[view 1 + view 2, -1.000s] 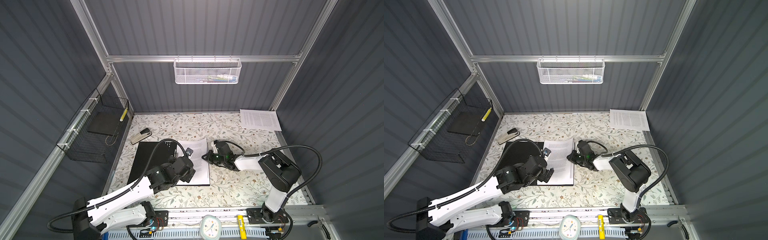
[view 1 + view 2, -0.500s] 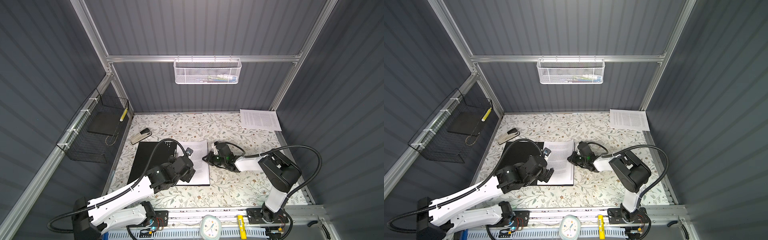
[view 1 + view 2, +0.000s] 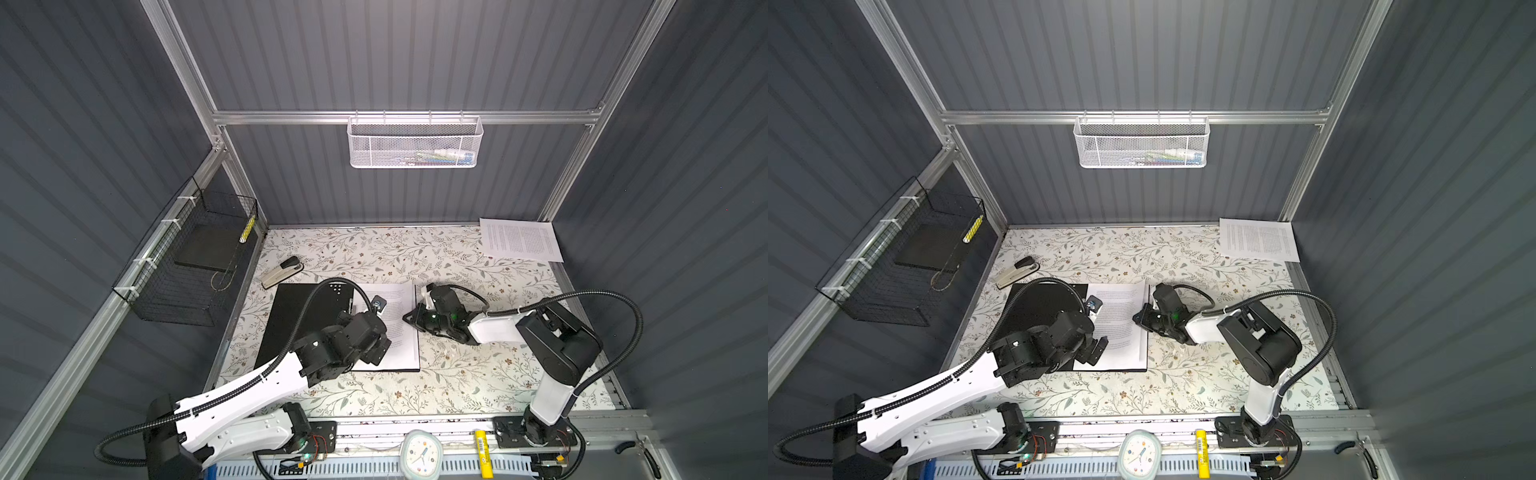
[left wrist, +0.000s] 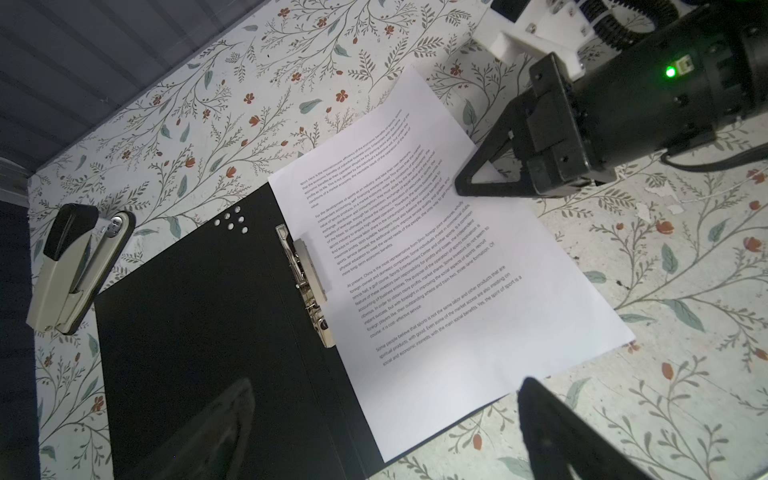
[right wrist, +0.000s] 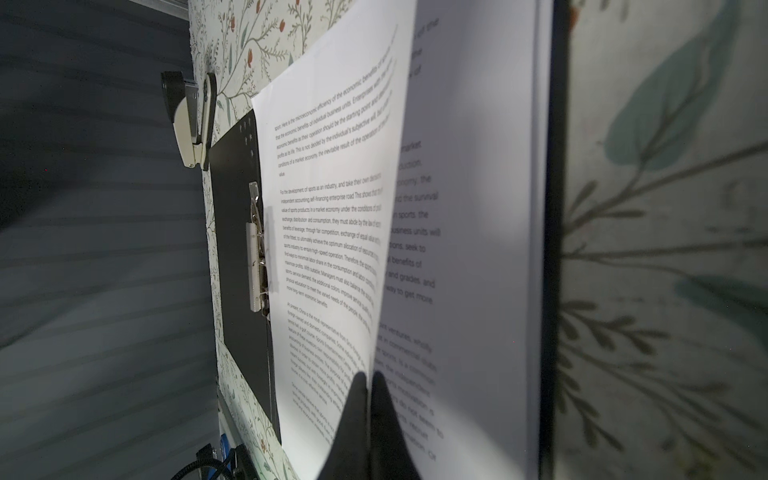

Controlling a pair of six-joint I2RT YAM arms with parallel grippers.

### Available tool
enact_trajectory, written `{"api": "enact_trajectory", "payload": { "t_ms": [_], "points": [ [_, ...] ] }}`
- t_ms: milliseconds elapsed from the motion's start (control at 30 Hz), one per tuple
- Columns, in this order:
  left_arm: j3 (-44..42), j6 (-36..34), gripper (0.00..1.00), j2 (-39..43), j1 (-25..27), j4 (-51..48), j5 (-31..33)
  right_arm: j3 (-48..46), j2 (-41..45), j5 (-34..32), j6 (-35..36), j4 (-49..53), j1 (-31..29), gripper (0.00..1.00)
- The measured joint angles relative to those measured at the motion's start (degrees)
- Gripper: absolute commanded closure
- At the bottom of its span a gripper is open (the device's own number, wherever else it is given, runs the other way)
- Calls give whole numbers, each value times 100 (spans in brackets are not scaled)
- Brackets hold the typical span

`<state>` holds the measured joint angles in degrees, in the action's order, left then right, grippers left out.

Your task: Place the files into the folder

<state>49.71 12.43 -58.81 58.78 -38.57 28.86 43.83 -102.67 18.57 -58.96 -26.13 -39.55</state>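
Right wrist view: you will find the files (image 5: 332,208) lying on the right-hand leaf of the folder (image 5: 237,249), which is spread open with its black inside up. The top sheet is raised off the sheets below along its right edge. The right gripper (image 5: 370,382) is pinched together on that edge, with the paper caught between its fingers. A metal clip (image 5: 257,257) runs beside the spine at the sheets' left edge; whether it presses on them cannot be told.

In both top views the folder (image 3: 299,328) (image 3: 1034,307) lies flat on the bench (image 3: 457,374), nearer the left edge than the right. The files (image 3: 401,299) (image 3: 1121,303) cover its right leaf, and the left leaf shows black. The right gripper (image 3: 409,318) (image 3: 1138,319) meets the paper about midway along the sheets' right edge.

The left gripper (image 3: 376,351) hangs above the near part of the folder. In the left wrist view you can see the left gripper (image 4: 386,382) with its fingers wide apart and nothing between them. One finger is over the black leaf and the other is past the near edge of the files (image 4: 436,291).

A stapler (image 3: 282,270) (image 4: 79,266) lies just beside the folder's far left corner. A separate printed paper (image 3: 519,241) (image 3: 1258,241) rests at the far right corner of the bench, well apart from the folder.
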Motion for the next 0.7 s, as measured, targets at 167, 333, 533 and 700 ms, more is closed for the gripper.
{"api": "enact_trajectory", "payload": {
  "t_ms": [167,333,533,700],
  "points": [
    [0,-7,0,0,-2,0,-2,0,0,0,0,-2,0,95],
    [0,-22,0,-2,-2,0,-7,0,0,-11,-4,0,0,87],
    [0,-22,0,-59,-2,0,-44,0,68,-81,4,72,-4,70],
    [0,-22,0,-74,-2,0,-48,2,247,-142,52,199,-20,60]
  ]
}}
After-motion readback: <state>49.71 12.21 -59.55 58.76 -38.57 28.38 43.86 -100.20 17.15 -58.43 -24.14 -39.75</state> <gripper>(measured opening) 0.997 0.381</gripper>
